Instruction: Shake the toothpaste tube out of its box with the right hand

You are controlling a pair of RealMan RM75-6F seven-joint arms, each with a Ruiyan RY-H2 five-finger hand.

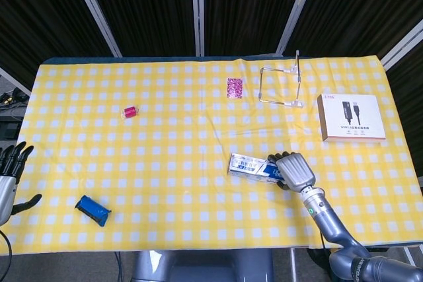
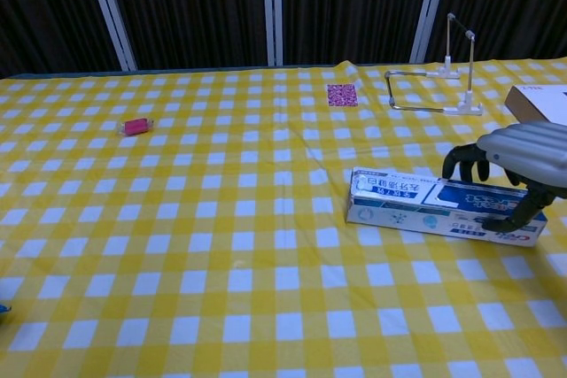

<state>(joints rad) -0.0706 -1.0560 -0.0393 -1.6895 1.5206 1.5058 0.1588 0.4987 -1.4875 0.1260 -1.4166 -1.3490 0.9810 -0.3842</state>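
Curling over the right end of the long blue-and-white cardboard toothpaste box (image 2: 443, 210), the right hand (image 2: 518, 163) has fingers behind and thumb in front, seemingly gripping it. That box lies flat on the yellow-and-white checked tablecloth (image 1: 165, 156), right of its centre. A firm grip before lifting and tipping seems wise. Idle, the left hand (image 1: 9, 175) is spread wide.

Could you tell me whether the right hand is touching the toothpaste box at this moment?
Touching. In the chest view the right hand wraps the right end of the toothpaste box, fingers curled over its far edge and thumb pressed on its front face.
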